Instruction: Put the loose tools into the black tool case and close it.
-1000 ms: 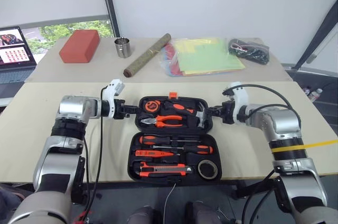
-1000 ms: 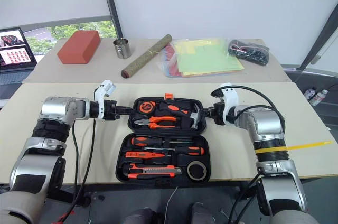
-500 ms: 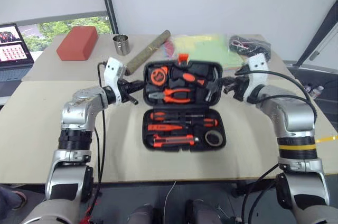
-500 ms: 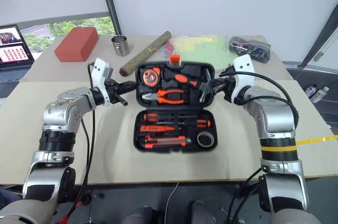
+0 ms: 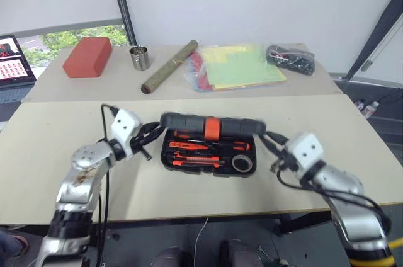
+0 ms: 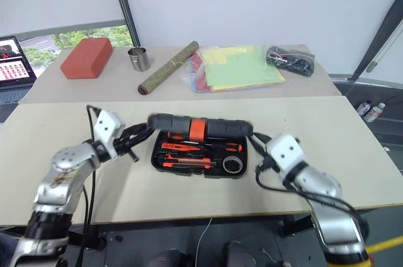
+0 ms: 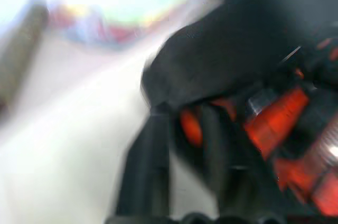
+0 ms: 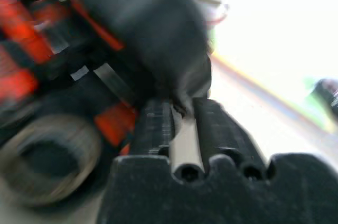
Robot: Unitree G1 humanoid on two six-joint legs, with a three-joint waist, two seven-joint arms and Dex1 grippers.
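The black tool case lies at the middle of the near table. Its lid, with the orange latch, hangs tipped forward over the lower half, partly closed. Under it lie orange-and-black screwdrivers, the utility knife and the dark tape roll. My left gripper is at the lid's left end, fingers apart, with the lid's corner just beyond them. My right gripper is at the lid's right end, with a narrow gap between its fingers and nothing in it.
On the far table stand a red block, a metal cup, a rolled tube, a plastic bag of coloured sheets and a black cable bundle. A laptop is at the far left.
The lid has swung from lying flat open, through upright, to tipped over the lower half. Both hands have risen, and their fingers have parted.
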